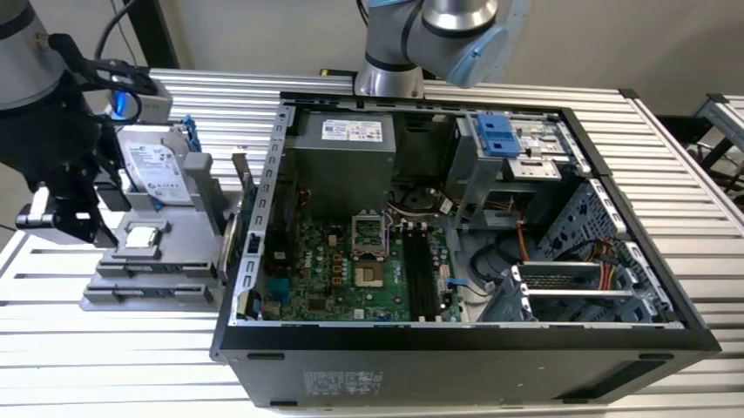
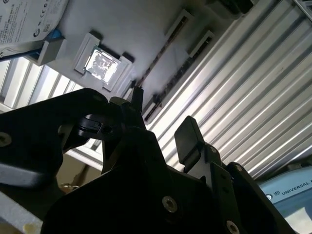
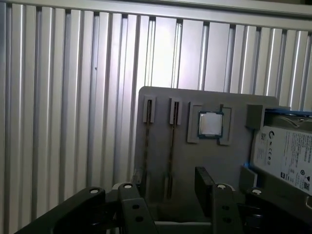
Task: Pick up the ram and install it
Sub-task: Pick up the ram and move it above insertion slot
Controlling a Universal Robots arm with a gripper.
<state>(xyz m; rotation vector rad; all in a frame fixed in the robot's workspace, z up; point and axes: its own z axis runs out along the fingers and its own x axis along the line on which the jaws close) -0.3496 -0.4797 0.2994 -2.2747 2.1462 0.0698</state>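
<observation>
Evidently ram stands on edge in grey fixture slot; gripper hovers above, fingers apart, empty; judged light, stiff, fragile; pinch flat faces mid-length, avoiding contacts.

Ribbed shiny metal table, matt plastic fixture

Both wrist views close above tray

Open above ram; hard drive nearby.
</observation>
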